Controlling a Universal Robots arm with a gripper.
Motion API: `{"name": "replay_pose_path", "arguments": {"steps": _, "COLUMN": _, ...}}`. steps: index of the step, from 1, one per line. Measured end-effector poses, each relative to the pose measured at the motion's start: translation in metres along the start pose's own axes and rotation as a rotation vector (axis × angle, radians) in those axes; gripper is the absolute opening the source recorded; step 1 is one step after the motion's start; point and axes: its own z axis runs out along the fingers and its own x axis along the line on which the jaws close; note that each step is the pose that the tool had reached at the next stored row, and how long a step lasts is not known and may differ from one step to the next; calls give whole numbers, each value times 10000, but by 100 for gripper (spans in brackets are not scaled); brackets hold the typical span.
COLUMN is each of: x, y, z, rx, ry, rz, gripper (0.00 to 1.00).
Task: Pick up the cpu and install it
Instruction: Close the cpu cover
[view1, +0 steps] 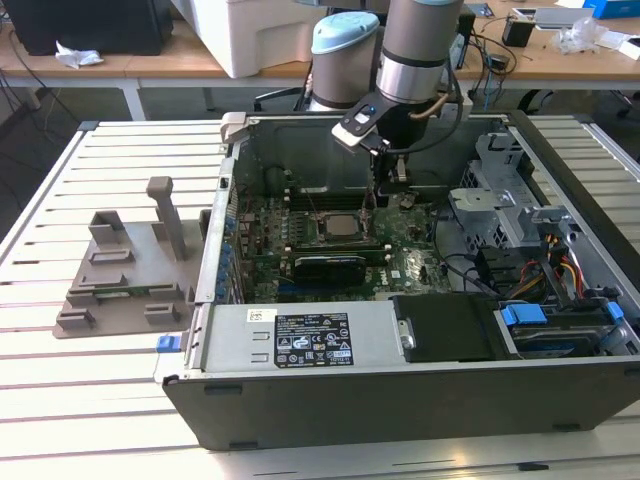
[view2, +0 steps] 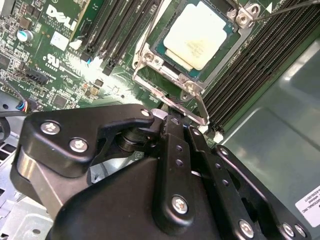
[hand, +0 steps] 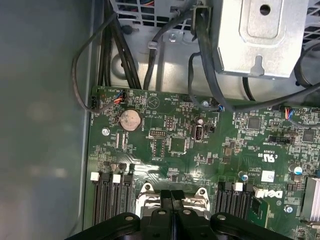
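1. CPU (view2: 200, 35) lies flat in the socket (view2: 146, 61), silver top up, with the socket's metal frame around its edges. In the exterior view the CPU (view1: 347, 226) sits mid-board inside the open case (view1: 400, 400).
2. Tool (view2: 172, 120) hangs at the socket's edge, tips at the raised metal load frame. The jaws are drawn narrow, with the two fingers (hand: 165, 200) meeting along one thin line in the first wrist view. Cannot tell whether they nip the lever or only touch it.
3. In the exterior view the tool (view1: 372, 205) reaches straight down from the arm, just beside the socket on the exterior view's right. It is clear of the CPU's top.
4. Board (hand: 170, 145): dark memory slots (view2: 250, 65) run along both sides of the socket. A coin cell (hand: 130, 120) sits well apart from the socket, towards the case wall and cable bundle.
5. Grey tray (view1: 130, 280) with upright posts stands on the slatted bench (view1: 100, 400), well apart from the socket, outside the case on the exterior view's left.
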Motion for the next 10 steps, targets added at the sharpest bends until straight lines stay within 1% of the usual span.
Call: {"name": "replay_pose_path", "arguments": {"steps": 10, "x": 7, "y": -90, "z": 9, "rx": 0, "ry": 0, "rz": 0, "gripper": 11}}
